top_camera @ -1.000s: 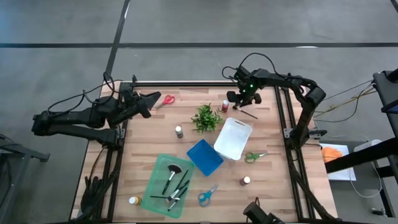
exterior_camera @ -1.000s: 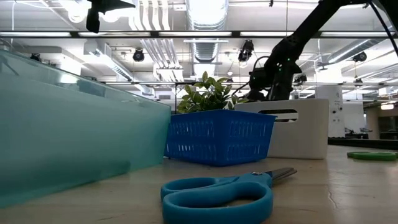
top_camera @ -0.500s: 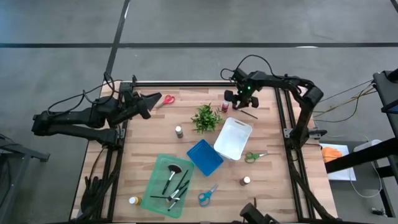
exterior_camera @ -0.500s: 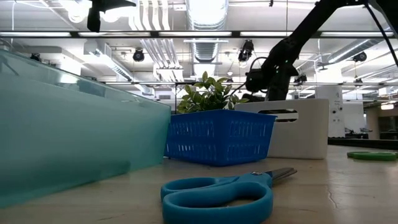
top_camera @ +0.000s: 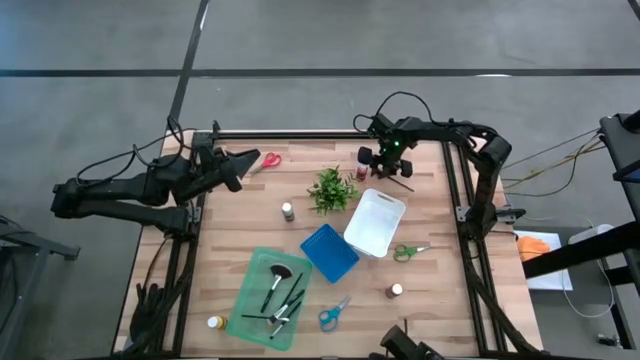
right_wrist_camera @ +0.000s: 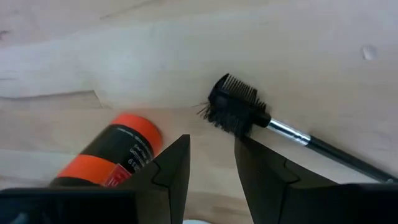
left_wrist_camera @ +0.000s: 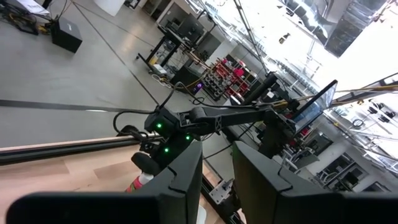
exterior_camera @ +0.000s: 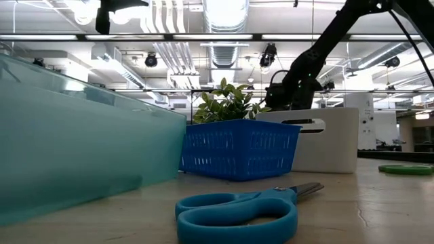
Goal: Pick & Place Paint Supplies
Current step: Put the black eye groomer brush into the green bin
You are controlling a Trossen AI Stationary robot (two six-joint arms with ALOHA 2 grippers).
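My right gripper (top_camera: 384,166) (right_wrist_camera: 211,146) hangs over the table's far right part, open by a narrow gap and touching nothing. A red paint bottle (top_camera: 362,171) (right_wrist_camera: 121,152) sits just left of it. A black-bristled brush (top_camera: 398,182) (right_wrist_camera: 237,109) lies flat on the wood to its right. My left gripper (top_camera: 238,164) (left_wrist_camera: 217,152) waits at the far left edge, its fingers slightly apart, close to the red scissors (top_camera: 270,159). In the low view my right gripper (exterior_camera: 285,91) shows behind the white bin (exterior_camera: 319,139).
A leafy plant (top_camera: 331,188) stands mid-table. Nearer are the white bin (top_camera: 376,222), a blue basket (top_camera: 329,252) and a green tray (top_camera: 250,305) holding several brushes. Green scissors (top_camera: 408,251), blue scissors (top_camera: 334,313) and small bottles (top_camera: 288,211) (top_camera: 396,290) (top_camera: 214,322) lie scattered.
My right gripper has moved a little toward the table's left, closer to the red bottle. Nothing on the table has shifted.
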